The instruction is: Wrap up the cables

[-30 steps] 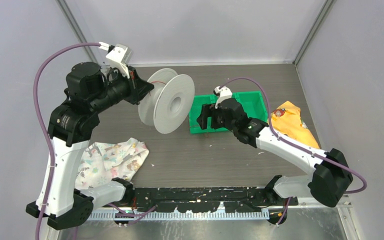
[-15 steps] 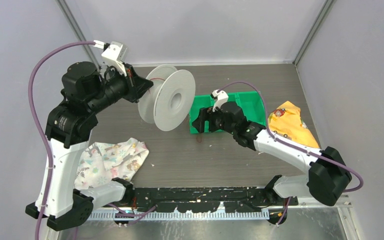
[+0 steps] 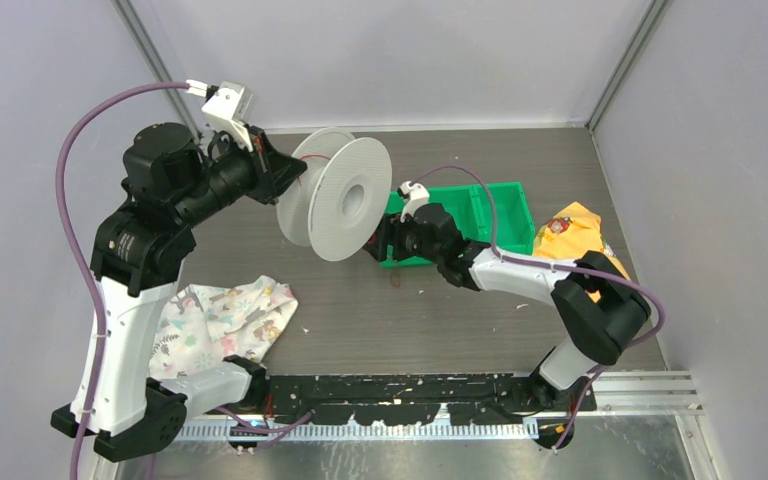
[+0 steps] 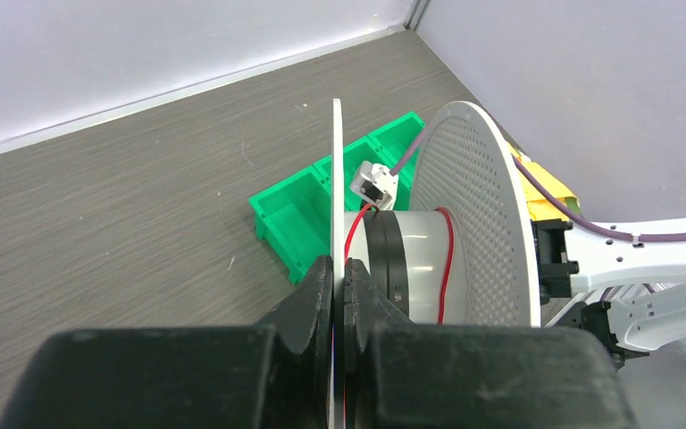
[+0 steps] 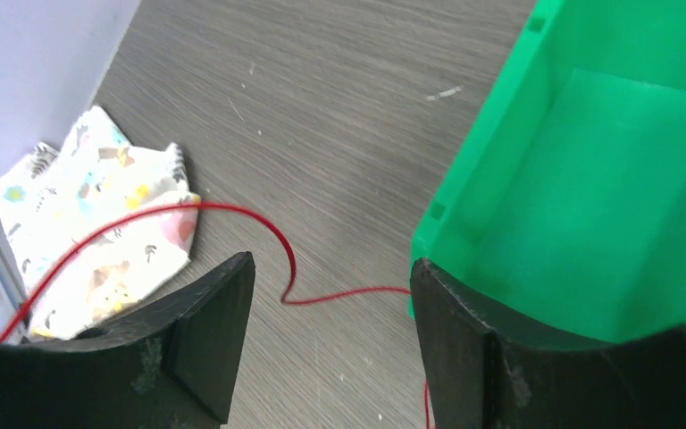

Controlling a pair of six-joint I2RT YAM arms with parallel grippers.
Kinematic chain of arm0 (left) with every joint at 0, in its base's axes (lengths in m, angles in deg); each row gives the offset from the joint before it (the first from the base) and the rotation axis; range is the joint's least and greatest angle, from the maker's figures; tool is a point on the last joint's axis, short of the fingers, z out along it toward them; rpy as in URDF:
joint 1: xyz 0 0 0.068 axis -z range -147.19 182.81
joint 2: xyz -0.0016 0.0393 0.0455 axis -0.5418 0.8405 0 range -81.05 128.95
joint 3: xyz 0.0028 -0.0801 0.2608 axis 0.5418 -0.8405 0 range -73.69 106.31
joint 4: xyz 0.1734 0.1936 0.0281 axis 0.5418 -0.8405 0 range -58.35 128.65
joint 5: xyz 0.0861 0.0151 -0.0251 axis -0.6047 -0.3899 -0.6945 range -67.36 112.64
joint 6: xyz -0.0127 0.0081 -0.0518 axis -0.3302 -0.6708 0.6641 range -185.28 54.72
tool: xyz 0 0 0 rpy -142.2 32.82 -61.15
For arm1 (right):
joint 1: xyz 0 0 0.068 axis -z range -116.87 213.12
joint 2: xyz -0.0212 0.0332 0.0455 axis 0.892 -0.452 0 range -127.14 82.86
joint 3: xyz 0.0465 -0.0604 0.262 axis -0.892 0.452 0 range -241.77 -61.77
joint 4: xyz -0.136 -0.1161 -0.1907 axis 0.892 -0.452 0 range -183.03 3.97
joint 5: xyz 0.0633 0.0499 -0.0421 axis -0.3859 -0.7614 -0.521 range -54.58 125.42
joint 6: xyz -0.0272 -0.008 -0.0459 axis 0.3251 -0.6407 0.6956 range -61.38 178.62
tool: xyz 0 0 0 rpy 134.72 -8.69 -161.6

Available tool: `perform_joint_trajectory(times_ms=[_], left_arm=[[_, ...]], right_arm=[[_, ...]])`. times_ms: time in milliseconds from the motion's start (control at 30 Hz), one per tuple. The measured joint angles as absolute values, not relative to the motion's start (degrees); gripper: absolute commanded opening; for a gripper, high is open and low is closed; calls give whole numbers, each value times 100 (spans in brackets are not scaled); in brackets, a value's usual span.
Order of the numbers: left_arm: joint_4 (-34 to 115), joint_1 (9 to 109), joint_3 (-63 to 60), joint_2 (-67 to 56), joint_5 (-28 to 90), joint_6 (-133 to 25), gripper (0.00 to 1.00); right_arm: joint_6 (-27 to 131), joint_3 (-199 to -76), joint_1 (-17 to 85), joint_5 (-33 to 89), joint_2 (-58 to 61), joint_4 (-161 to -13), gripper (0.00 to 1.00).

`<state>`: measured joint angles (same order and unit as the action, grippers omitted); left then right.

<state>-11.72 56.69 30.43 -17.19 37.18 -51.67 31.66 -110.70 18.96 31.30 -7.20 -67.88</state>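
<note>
My left gripper (image 4: pixel 339 268) is shut on the near flange of a white spool (image 3: pixel 335 200) and holds it off the table at the back left. A thin red cable (image 4: pixel 447 259) runs round the spool's hub next to a black band. In the right wrist view the red cable (image 5: pixel 290 259) curves loosely across the table and passes between the fingers of my right gripper (image 5: pixel 332 268). That gripper (image 3: pixel 385 240) is open and holds nothing. It hangs low just right of the spool, at the left end of the green bin (image 3: pixel 500 205).
The green bin (image 5: pixel 589 179) lies close against my right finger. A patterned cloth (image 3: pixel 225 320) lies at the front left, also seen as the cloth (image 5: pixel 98 206) in the right wrist view. A yellow bag (image 3: pixel 585 245) sits at the right.
The right arm has swung left along the bin toward the spool and its jaws have narrowed a little. The left arm lifted the spool slightly, then held still.
</note>
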Motion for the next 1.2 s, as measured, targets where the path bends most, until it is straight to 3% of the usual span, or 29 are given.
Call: perform_joint_trajectory(times_ms=[167,200,500,767,967,1200], left_arm=[[-1163,5669,3043,-1719,3716,-5089,0],[-1154,5669,3043,-1719,3716,-5073,0],[-1106,5669,3039,-1687,2641,-4800,0],[-752,5669,2719,-1483,1104,-4374,0],[-647,5669,2302,-1280,208,-4472,0],[-619,6056,1784,-1051,-688,-4905,0]], right_arm=[[2951,-11354,1892,3021,-1035,-6455,8],[2912,-11400,1894,2990,-1094,-6412,2],[2519,-11203,1614,2899,-1079,-6422,1],[2956,-11026,191,3782,-440,-7472,1],[3806,-11745,-724,4219,182,-8779,1],[4746,-13026,-866,4350,607,-9614,1]])
